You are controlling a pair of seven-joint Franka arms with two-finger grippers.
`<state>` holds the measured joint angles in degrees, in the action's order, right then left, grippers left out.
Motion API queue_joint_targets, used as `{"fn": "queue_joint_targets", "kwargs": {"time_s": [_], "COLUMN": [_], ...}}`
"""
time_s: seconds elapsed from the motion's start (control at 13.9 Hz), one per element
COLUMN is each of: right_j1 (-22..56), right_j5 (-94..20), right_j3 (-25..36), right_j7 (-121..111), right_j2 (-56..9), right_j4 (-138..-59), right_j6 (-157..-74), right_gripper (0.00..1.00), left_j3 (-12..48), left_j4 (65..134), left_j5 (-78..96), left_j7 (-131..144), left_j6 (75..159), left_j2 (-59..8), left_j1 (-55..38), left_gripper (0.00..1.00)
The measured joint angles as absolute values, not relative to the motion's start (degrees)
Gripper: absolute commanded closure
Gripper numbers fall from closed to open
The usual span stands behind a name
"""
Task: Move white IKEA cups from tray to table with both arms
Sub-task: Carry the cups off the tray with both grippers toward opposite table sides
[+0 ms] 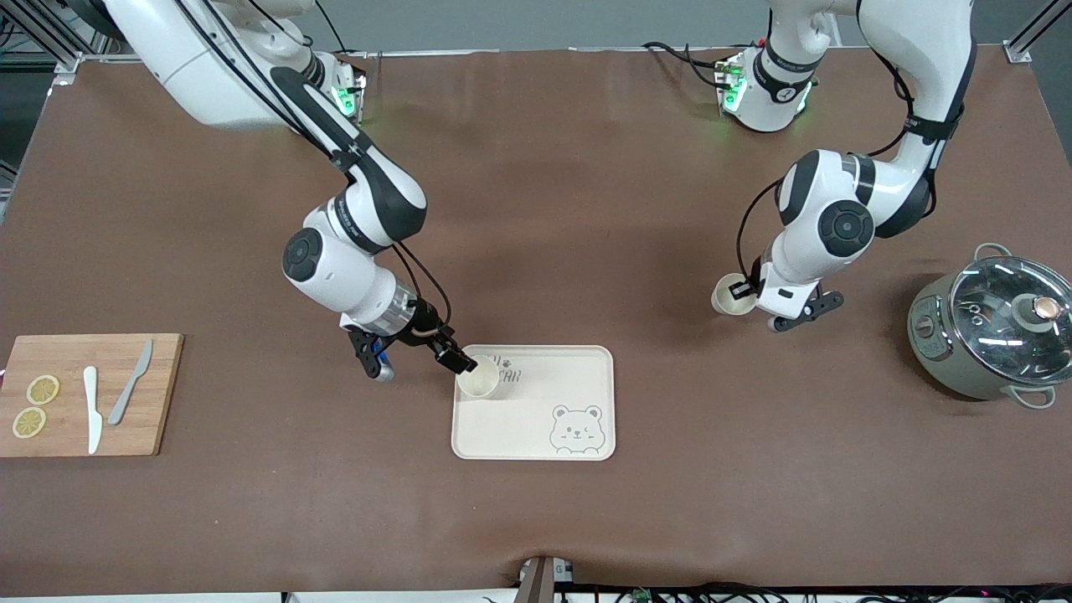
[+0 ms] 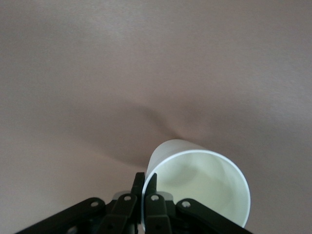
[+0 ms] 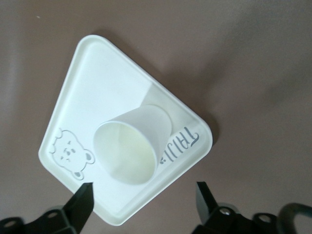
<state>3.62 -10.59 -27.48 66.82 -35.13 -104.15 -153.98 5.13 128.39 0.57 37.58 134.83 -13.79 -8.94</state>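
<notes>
One white cup [image 1: 478, 378] stands upright on the cream bear tray [image 1: 578, 381], in the corner toward the right arm's end, by the printed letters. My right gripper [image 1: 419, 367] is open over that tray edge, its fingers wide apart and clear of the cup [image 3: 130, 146]; one fingertip [image 1: 459, 362] is close to the rim. My left gripper [image 1: 748, 291] is shut on the rim of the second white cup [image 1: 730, 297], one finger inside and one outside [image 2: 145, 183]. That cup [image 2: 204, 180] is tilted over the bare brown mat, between the tray and the pot.
A grey-green pot with a glass lid [image 1: 997, 331] stands at the left arm's end. A wooden board [image 1: 159, 394] with two lemon slices, a white knife and a grey knife lies at the right arm's end. The tray also shows in the right wrist view [image 3: 92, 78].
</notes>
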Motion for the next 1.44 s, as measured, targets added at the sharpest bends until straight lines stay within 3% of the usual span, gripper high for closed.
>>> {"fn": "queue_joint_targets", "kwargs": {"time_s": [0.07, 0.22, 0.29, 0.86, 1.44], "right_j1": [3.8, 4.3, 4.5, 4.0, -7.0], "right_j5": [-10.1, -9.9, -9.9, -9.9, -7.9], "right_j3": [-27.5, -27.5, -27.5, -27.4, -26.7], "right_j7": [66.8, 66.8, 66.8, 66.8, 56.2], "right_j2": [-36.3, -38.5, -39.2, -39.4, -28.0], "right_j4": [-104.1, -104.1, -104.0, -102.4, -99.1], "right_j6": [-155.7, -159.3, -160.2, -159.1, -124.5], "right_gripper": [0.43, 0.86, 1.0, 1.0, 1.0], "left_j3": [5.1, 5.1, 5.1, 5.1, 5.0], "left_j4": [128.6, 128.7, 128.7, 127.3, 122.2], "left_j5": [0.6, 0.6, 0.6, 0.6, 0.6], "left_j7": [37.1, 36.2, 36.0, 25.3, 22.4], "left_j6": [135.2, 135.6, 135.8, 137.0, 140.8], "left_j2": [-13.8, -13.7, -13.6, -13.1, -20.0], "left_j1": [-8.3, -7.4, -7.2, 0.6, 3.2], "left_gripper": [1.0, 1.0, 1.0, 1.0, 1.0]}}
